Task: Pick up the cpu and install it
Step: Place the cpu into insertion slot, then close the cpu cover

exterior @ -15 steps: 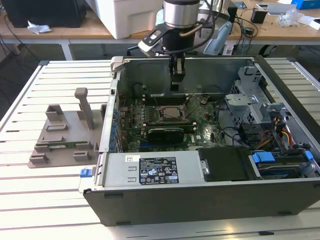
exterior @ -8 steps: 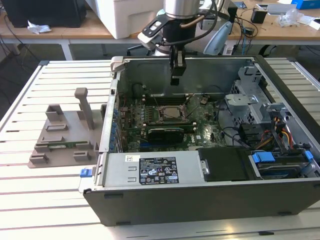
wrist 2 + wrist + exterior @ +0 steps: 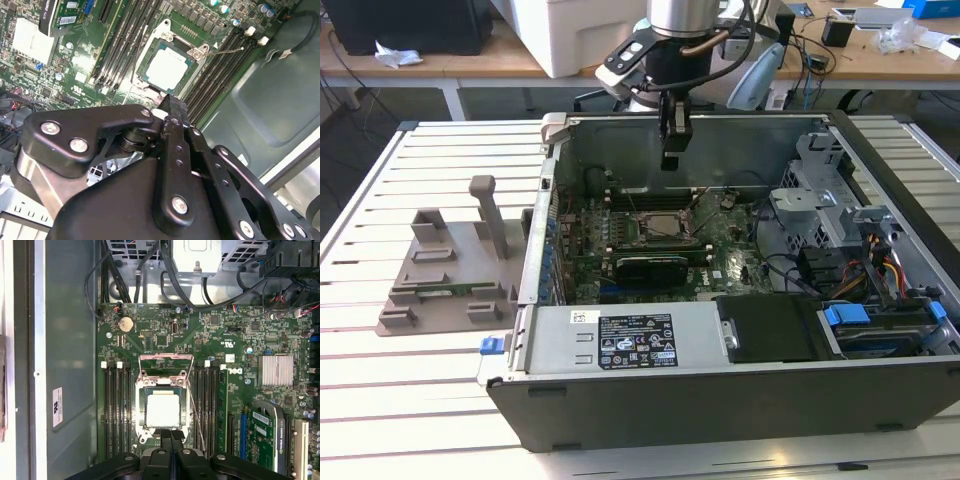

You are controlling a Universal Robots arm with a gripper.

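Closed on nothing, the gripper [image 3: 170, 435] hovers over the socket, with the cpu [image 3: 663, 228] seated at its six o'clock in the exterior view and the clamp frame [image 3: 165, 356] flipped open, apparently to admit it.

The cpu [image 3: 163, 410]: you see a flat square chip, silver-grey top.
Pose: level, face up.
Place: seated in the socket [image 3: 142, 405], retention frame [image 3: 165, 357] open.

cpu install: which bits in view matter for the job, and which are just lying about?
Job:
- cpu, lying in its socket
- tool, shut, over the cpu

Lying about:
- grey fixture tray holding a memory stick
- graphics card
- coin battery
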